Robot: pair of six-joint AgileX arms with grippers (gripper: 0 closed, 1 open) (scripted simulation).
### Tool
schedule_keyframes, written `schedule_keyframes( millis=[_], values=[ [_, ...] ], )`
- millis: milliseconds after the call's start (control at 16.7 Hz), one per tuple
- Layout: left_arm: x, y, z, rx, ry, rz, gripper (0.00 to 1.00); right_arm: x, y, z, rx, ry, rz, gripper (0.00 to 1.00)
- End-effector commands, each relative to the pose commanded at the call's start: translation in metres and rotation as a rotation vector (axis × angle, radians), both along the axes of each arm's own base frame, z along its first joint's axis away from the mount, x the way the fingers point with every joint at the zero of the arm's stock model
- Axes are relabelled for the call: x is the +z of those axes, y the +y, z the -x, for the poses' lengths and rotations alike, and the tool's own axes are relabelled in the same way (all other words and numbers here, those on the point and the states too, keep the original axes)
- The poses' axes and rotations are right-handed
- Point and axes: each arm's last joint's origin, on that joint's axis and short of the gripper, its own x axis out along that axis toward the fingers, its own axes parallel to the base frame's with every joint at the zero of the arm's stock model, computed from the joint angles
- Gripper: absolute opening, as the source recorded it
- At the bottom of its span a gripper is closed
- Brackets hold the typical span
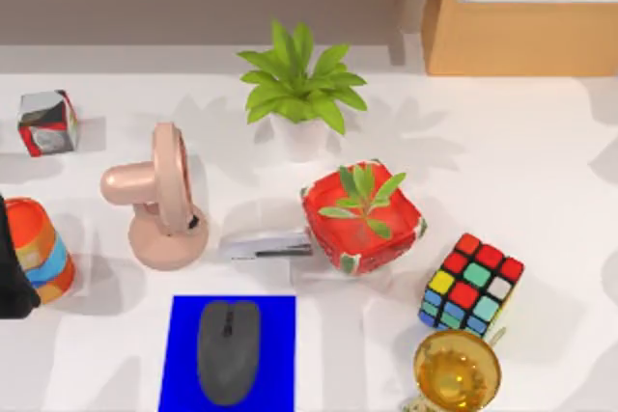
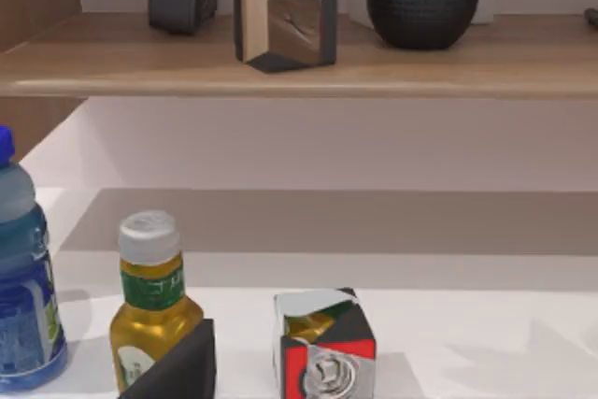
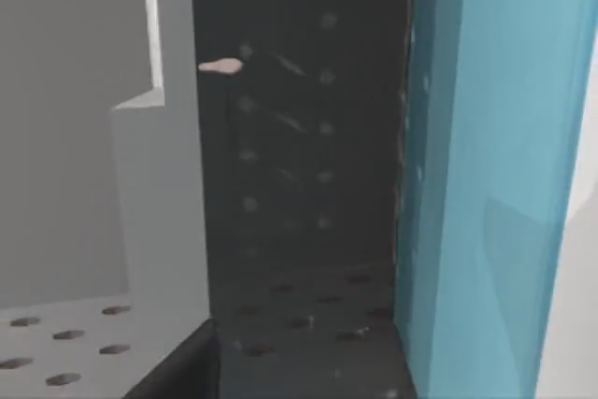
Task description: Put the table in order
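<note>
Table [image 1: 541, 142], broad and white, spreads across the whole top view and carries everything we see. Along its far edge stands a leafy plant in a white pot [image 1: 300, 94], with a light-wood cabinet [image 1: 521, 16] behind it at the right. A small red, white and black cube [image 1: 47, 123] sits at the far left; our left wrist view finds it again near a yellow bottle [image 2: 149, 310] and a blue-capped bottle [image 2: 23, 277]. A pink desk fan [image 1: 159, 200] stands left of centre, and a silver stapler [image 1: 266, 244] lies between the fan's base and a red pot holding a small sprig [image 1: 362, 217]. A striped orange and blue cup [image 1: 39, 248] stands at the left edge, touching the dark shape of our left arm [image 1: 12, 272]. Near the front, a grey mouse [image 1: 229, 349] rests on a blue mat [image 1: 183, 354]. To the right sit a colourful puzzle cube [image 1: 471, 287] and, just in front of it, a golden cup [image 1: 457, 371]. Whether either of our pincers is released or clenched, we cannot tell.
</note>
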Motion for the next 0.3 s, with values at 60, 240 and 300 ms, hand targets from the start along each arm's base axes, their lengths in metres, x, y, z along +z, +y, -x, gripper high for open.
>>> schedule_keyframes(
  millis=[60, 240, 300],
  values=[
    [0.000, 0.000, 0.000, 0.000, 0.000, 0.000, 1.00, 0.000, 0.000, 0.006, -0.003, 0.000, 0.002, 1.00],
    [0.000, 0.000, 0.000, 0.000, 0.000, 0.000, 1.00, -0.006, 0.001, 0.020, -0.001, 0.016, -0.007, 1.00],
    [0.000, 0.000, 0.000, 0.000, 0.000, 0.000, 1.00, -0.007, 0.001, 0.020, 0.000, 0.018, -0.008, 1.00]
  ],
)
